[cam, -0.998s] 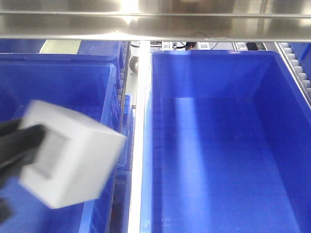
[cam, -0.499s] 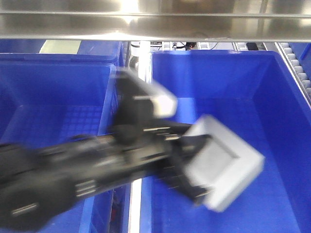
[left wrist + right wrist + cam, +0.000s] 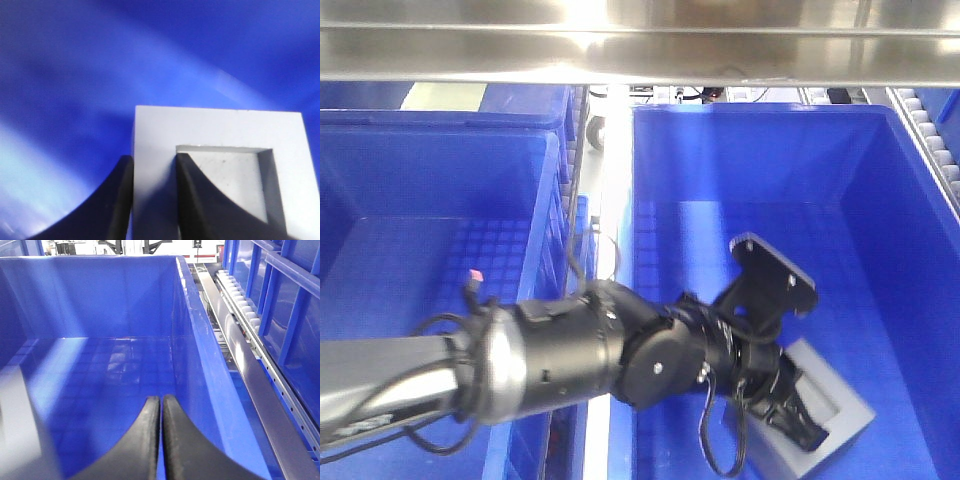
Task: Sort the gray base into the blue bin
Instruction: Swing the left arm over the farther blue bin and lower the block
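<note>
Gray base (image 3: pixel 220 150), recess facing up: one wall pinched between black fingers (image 3: pixel 197 200) of left gripper (image 3: pixel 154 200). Blurred blue bin (image 3: pixel 100 60) behind.

One gray base (image 3: pixel 835 405), four blue bins (image 3: pixel 760 130) visible, and two arms.

matte gray base (image 3: pixel 830 410), glossy plastic blue bin (image 3: pixel 880 180)

A brushed steel beam (image 3: pixel 640 45) runs across the top of the front view, catching a bright glare. A pale metal rail (image 3: pixel 605 300) runs down between the crates. On the far right, a roller conveyor (image 3: pixel 239 297) with white rollers lies beside a long steel rail (image 3: pixel 260 385). Blue racking (image 3: pixel 280 295) stands beyond it. The far end looks brightly lit.
</note>
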